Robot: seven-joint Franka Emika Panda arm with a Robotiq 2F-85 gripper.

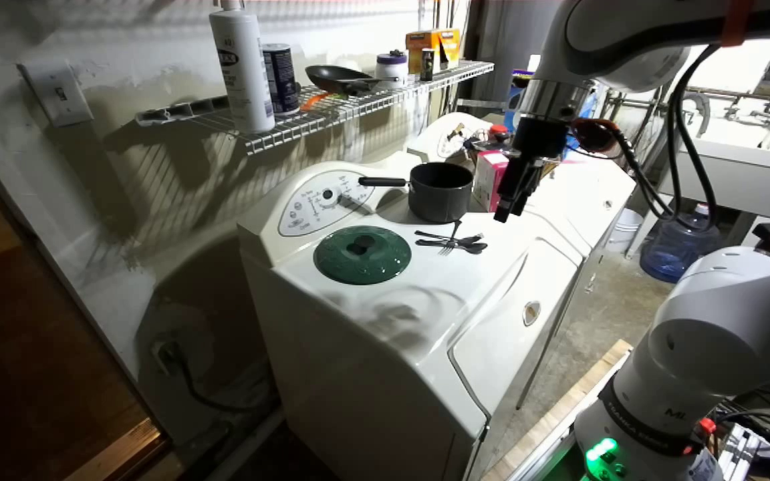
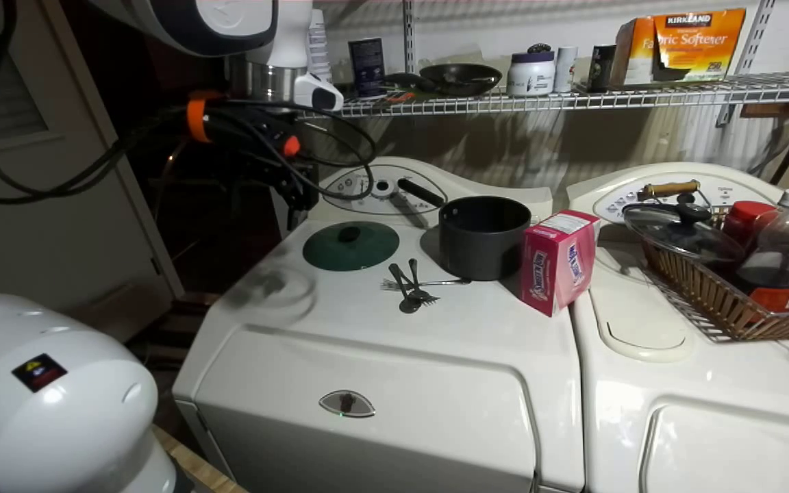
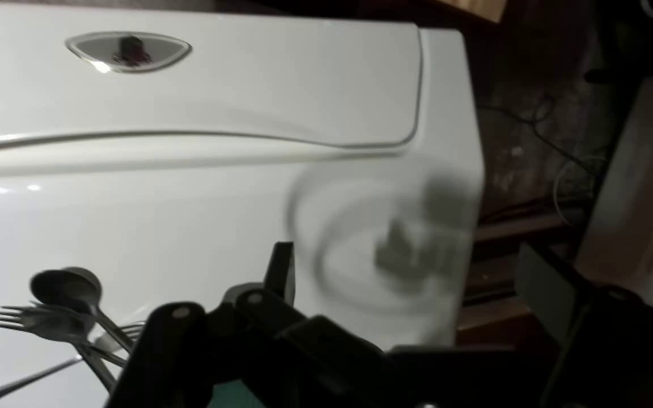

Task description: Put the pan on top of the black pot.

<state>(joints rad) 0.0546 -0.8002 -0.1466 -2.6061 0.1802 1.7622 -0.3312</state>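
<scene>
The pan [image 1: 338, 79], small, dark and shallow, lies on the wire shelf [image 1: 254, 145] in both exterior views [image 2: 466, 79]. Its handle points left in an exterior view. The black pot [image 1: 441, 199] stands upright on the white machine, below the shelf, in both exterior views [image 2: 482, 243]. It is uncovered and its long handle points toward the control panel. My gripper [image 1: 510, 212] hangs in the air over the machine, apart from pan and pot; it also shows dark in an exterior view [image 2: 298, 205]. In the wrist view the jaws [image 3: 406, 255] are spread and empty. Pan and pot are outside the wrist view.
A flat green lid [image 2: 353, 255] and crossed cutlery [image 2: 411, 291] lie on the machine. A pink box [image 2: 559, 263] stands close beside the pot. On the shelf, a dark can [image 1: 283, 80] and a purple-lidded jar [image 1: 392, 71] flank the pan. A basket [image 2: 730, 305] sits farther right.
</scene>
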